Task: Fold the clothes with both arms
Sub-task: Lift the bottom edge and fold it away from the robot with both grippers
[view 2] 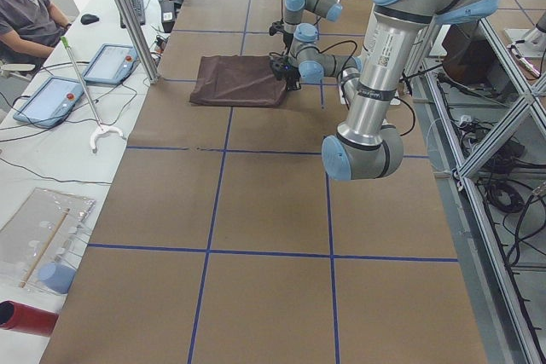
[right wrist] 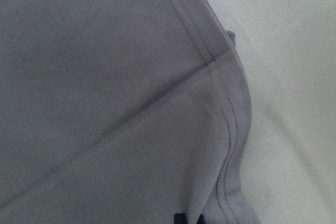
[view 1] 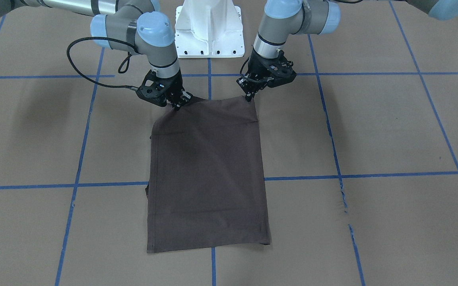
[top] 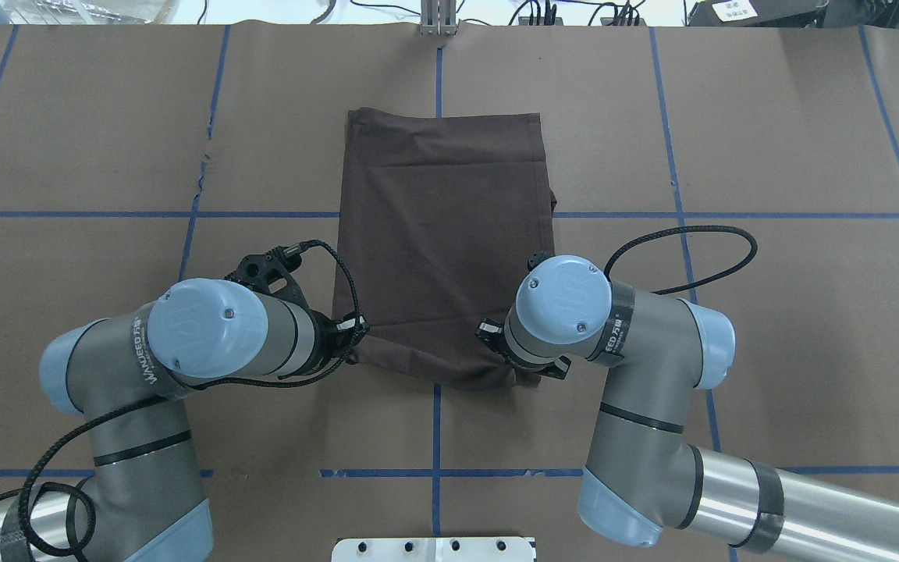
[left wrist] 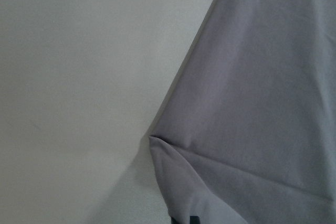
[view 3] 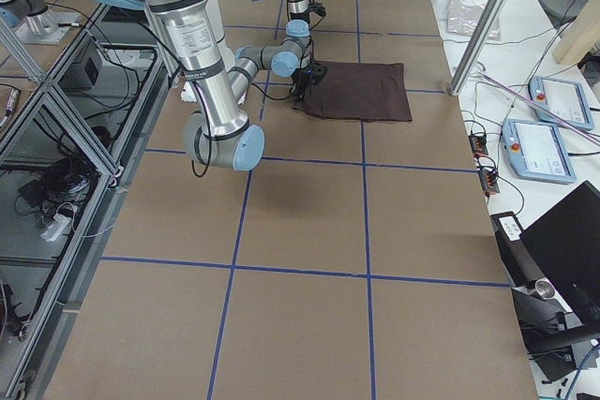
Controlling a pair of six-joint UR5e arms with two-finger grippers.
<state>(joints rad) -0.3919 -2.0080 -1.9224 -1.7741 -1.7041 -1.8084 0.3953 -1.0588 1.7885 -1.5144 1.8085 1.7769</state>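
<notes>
Garment: the dark brown T-shirt (view 1: 207,174) is folded into a long rectangle and lies mid-table in front of the robot, across one crossing of the grid lines.
Surface: a table covered in brown paper (view 1: 372,131), marked into squares by blue tape lines (view 1: 392,174).
Left pincer: the left black two-finger gripper (view 1: 249,96) points down at the shirt's robot-side corner on the robot's left. Its fingers are together, pinching that corner. In its wrist view, creases in the cloth run toward the fingertips.
Right pincer: the right black two-finger gripper (view 1: 178,104) is at the other robot-side corner, fingers closed on the cloth. Its wrist view shows a double-stitched hem curving down to the tips.
Held edge: the shirt's robot-side edge stretches between the two grippers, and the rest lies flat out to the far edge.
Arms: the left grey jointed arm with pale blue caps (top: 184,343) and the right grey jointed arm (top: 621,351) bend inward from either side, wrists over the corners they hold.
Base: a white pedestal (view 1: 210,28) stands just behind the held edge.
</notes>
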